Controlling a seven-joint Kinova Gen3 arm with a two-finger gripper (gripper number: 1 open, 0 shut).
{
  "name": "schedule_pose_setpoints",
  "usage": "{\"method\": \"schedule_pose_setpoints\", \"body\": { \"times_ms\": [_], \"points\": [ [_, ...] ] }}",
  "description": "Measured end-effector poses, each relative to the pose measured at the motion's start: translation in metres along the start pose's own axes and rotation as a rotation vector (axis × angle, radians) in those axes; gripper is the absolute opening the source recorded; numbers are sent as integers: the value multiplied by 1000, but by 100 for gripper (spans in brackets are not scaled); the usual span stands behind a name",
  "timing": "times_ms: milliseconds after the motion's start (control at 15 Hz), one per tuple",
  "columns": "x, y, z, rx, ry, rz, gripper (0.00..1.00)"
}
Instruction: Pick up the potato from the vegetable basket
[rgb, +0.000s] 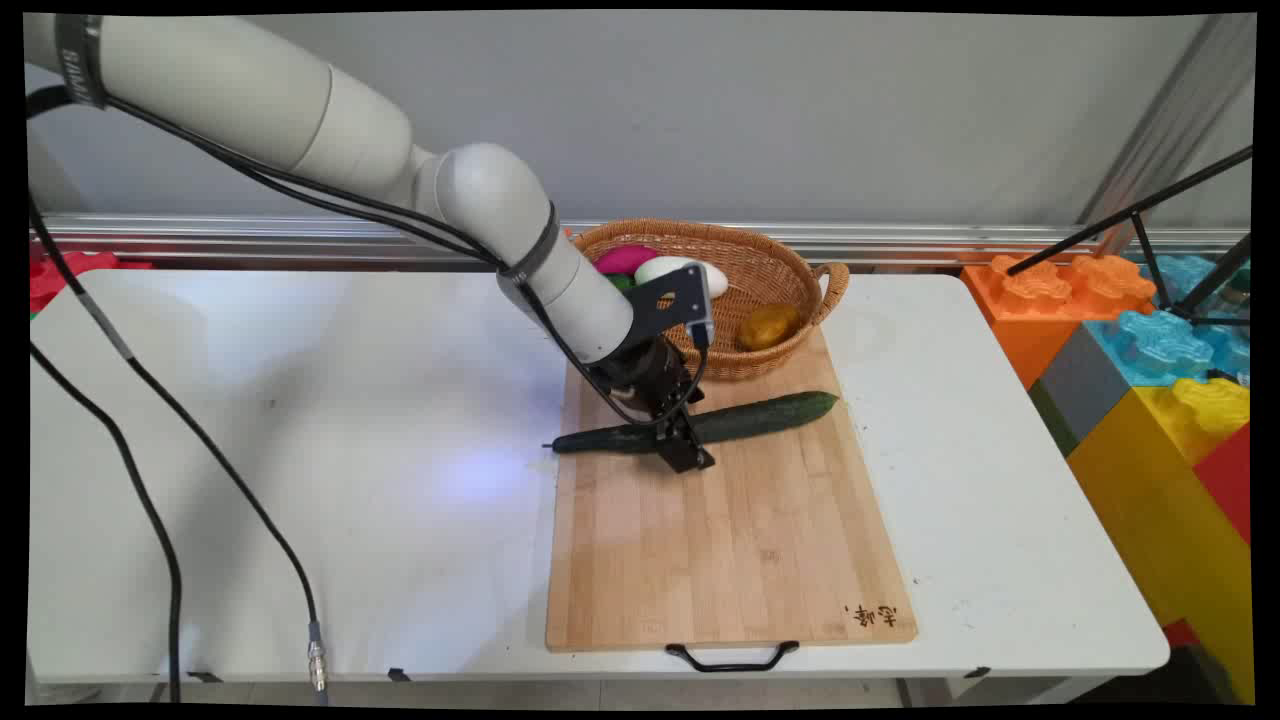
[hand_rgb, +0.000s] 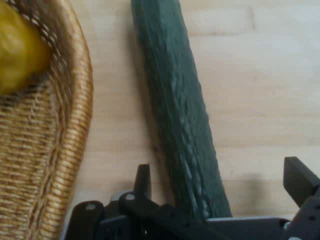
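Main view: gripper (rgb: 684, 447) open astride cucumber (rgb: 770, 416) near cutting board's (rgb: 720, 540) far edge; wicker basket (rgb: 770, 262) with potato (rgb: 768, 326) just behind.

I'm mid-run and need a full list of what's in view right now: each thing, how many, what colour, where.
cucumber: one, dark green, lying across the far part of the cutting board, between the hand's fingers
cutting board: one, light wood with a black handle at its near edge, on the table right of centre
basket: one, tan wicker, at the board's far end
potato: one, yellow-brown, inside the basket on its right
pink item: one, inside the basket on its left, partly hidden
white item: one, inside the basket beside the pink one
table: one, white
big toy blocks: several, orange, blue, yellow, red, right of the table
hand: one, black, open, straddling the cucumber
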Motion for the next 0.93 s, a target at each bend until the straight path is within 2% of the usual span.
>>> {"method": "schedule_pose_setpoints", "body": {
  "times_ms": [533,933],
  "points": [
    [43,-10,-44,21,63,-94,100],
    [73,-53,-77,101,94,-251,100]
  ]
}}
